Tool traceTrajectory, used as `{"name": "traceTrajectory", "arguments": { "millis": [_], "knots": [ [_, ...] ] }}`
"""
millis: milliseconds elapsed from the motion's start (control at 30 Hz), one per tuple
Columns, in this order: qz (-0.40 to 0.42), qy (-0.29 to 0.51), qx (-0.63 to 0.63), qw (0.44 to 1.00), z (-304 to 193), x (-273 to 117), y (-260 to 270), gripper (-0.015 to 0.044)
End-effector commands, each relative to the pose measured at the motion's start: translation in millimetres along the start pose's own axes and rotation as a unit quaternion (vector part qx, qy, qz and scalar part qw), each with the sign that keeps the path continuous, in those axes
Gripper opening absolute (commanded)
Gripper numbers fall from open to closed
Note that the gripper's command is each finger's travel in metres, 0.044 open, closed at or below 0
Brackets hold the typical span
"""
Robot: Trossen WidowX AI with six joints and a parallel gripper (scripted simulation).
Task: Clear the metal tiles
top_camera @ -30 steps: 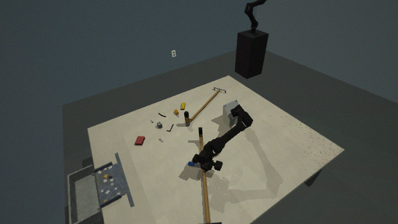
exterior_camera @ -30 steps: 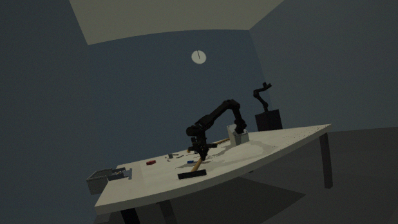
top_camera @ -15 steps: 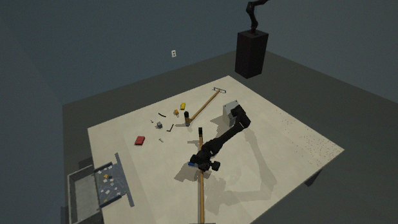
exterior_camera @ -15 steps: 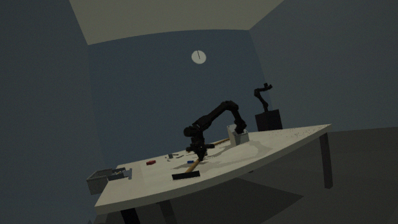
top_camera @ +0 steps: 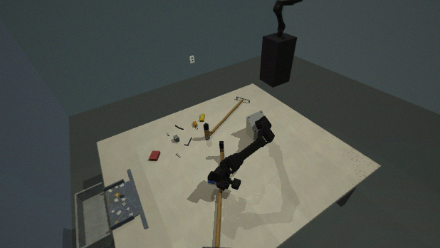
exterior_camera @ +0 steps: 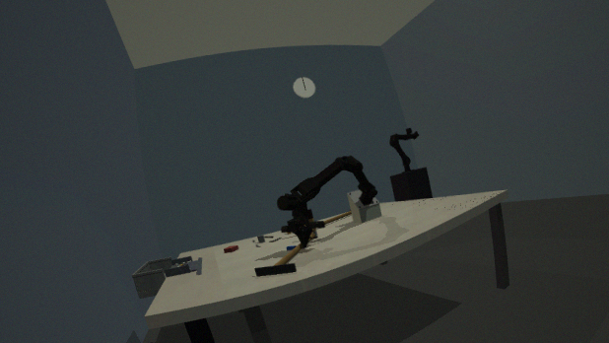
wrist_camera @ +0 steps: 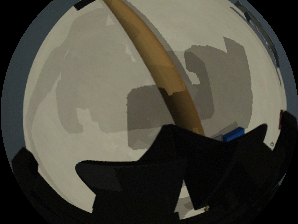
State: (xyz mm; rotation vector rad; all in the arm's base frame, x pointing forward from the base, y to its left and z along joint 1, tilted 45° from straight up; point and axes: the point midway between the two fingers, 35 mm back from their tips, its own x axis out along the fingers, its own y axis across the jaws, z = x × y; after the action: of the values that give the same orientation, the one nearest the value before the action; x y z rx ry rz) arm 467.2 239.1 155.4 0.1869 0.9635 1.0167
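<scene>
The long scraper has a wooden handle and a wide black blade, which rests at the table's near edge in the exterior view. My gripper is shut, low at the middle of the handle. I see no handle between the fingers; in the wrist view the handle runs out of sight behind them, so contact is hidden. Several pale tiles and a few yellowish ones lie on the steel bench plate. The grey catch box adjoins the plate's far end.
A blue block lies beside my gripper. A red block lies towards the plate. A second long tool lies at the back, with small hardware and yellow pieces nearby. A grey box stands by the arm's base.
</scene>
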Motion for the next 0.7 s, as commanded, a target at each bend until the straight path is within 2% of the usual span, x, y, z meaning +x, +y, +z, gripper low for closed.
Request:
{"name": "traceTrajectory", "arguments": {
  "millis": [0, 667],
  "knots": [
    [0.0, 0.003, 0.001, 1.0, -0.2, 2.8, -6.0, 0.0],
    [0.0, -0.001, 0.0, 1.0, 7.4, -0.8, -17.5, 0.0]
  ]
}}
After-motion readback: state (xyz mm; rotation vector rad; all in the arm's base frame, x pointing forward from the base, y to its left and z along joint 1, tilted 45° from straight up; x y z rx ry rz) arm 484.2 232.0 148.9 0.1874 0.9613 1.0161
